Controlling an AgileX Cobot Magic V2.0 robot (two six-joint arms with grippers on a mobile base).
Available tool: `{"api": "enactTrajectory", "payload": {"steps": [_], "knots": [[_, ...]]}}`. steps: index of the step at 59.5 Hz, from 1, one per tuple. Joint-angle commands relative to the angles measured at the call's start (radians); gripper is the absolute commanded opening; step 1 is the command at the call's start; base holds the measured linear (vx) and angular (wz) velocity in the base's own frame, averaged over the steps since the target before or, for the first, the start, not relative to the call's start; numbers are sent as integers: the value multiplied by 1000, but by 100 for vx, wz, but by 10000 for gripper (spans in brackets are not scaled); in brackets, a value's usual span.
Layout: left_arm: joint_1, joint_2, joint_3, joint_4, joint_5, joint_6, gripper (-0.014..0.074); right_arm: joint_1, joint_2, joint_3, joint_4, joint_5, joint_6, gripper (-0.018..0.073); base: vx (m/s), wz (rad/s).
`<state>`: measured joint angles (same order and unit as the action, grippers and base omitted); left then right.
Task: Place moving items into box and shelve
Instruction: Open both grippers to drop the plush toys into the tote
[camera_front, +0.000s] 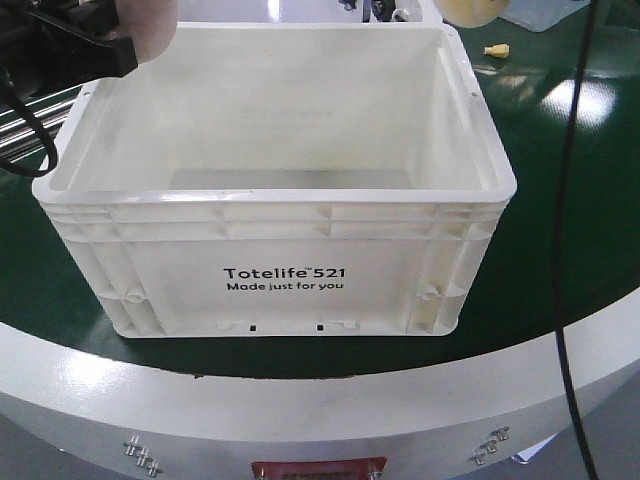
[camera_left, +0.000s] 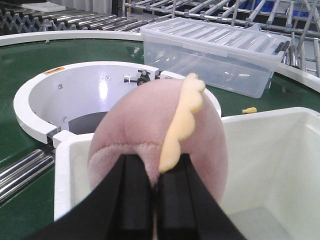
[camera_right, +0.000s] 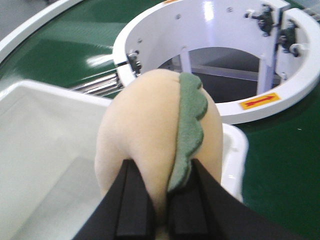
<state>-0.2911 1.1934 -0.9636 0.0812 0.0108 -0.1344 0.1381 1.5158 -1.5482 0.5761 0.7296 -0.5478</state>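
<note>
While the left pincer clenches the pink toy above one corner of the box, the right pincer grips the yellow toy above another. Below both pincers, the box stands open on the green worktop.

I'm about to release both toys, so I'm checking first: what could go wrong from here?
1. The pink toy in the left pincer hangs over a corner of the box. If it is released there, it might bounce onto the green belt.
2. The yellow toy in the right pincer also sits near the rim, not the middle.
3. The black cable could snag an arm.
</note>
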Motion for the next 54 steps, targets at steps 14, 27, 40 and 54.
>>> {"api": "enactTrajectory", "payload": {"steps": [14, 27, 40, 54], "knots": [[-4, -32, -27, -9, -81, -17, -20, 192, 22, -35, -92, -89, -4, -11, 0, 0], [-6, 1, -26, -8, -75, -80, -20, 255, 34, -35, -112, -89, 0, -11, 0, 0], [-60, 43, -26, -6, -68, -84, -20, 255, 34, -35, -114, -72, 6, -11, 0, 0], [-84, 56, -26, -6, -61, -74, 3, 255, 34, -35, -115, -53, 6, 11, 0, 0]]}}
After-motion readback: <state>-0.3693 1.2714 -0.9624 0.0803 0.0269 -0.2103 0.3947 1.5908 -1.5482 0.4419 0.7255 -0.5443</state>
